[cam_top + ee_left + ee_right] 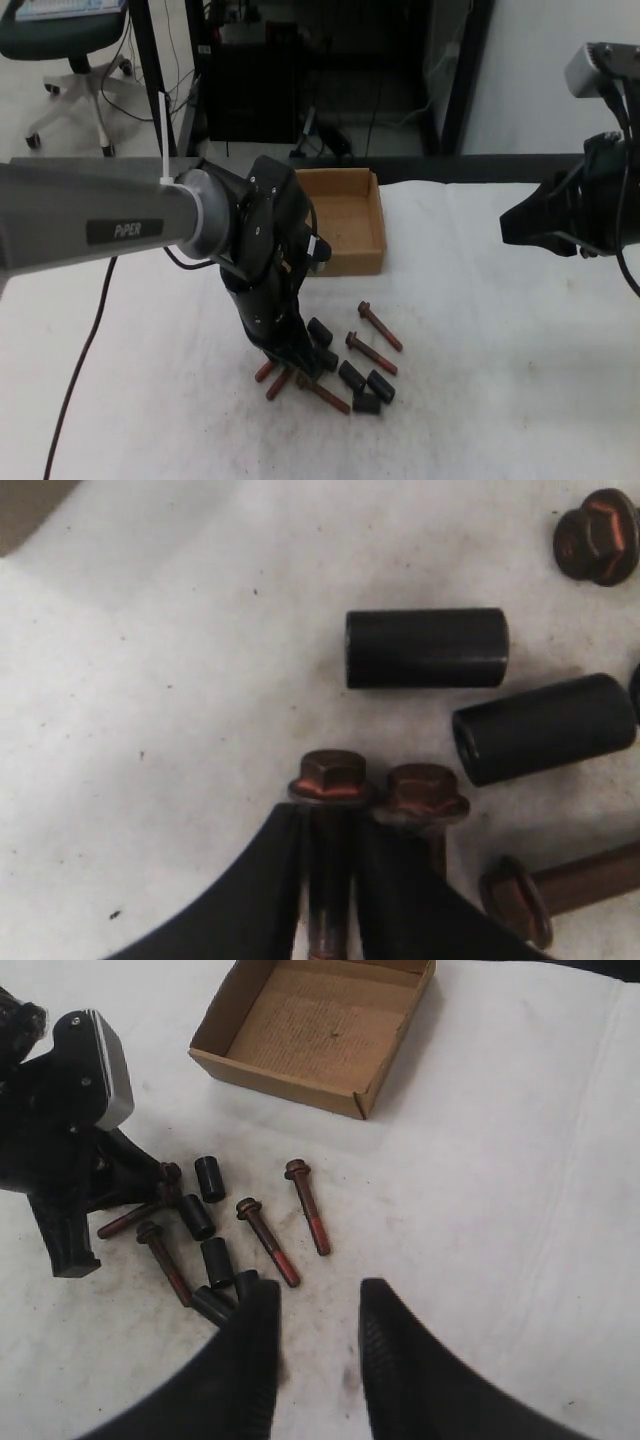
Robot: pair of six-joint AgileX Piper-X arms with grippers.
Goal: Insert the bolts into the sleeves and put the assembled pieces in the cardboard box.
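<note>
The left pincer is down on the white-covered surface, about midway along its near edge. Its two dark fingers are drawn narrow against either side of the shank of one bolt. That bolt lies flat on the surface with its flanged hex head just past the fingertips. A second bolt lies just beside it, head next to head, its shank partly hidden under one finger. A black sleeve lies on its side near those two heads, and another sleeve lies close to it, tilted at a slight angle. More loose bolts and sleeves are scattered in the same small pile, among them a bolt on the side of the pile nearest the far edge. The cardboard box sits open-topped between the pile and the far edge of the surface, near the pile but apart from it, with its brown floor showing. The right pincer hangs above the surface toward the right edge, well apart from the pile, its fingers only a little apart over bare cloth.
</note>
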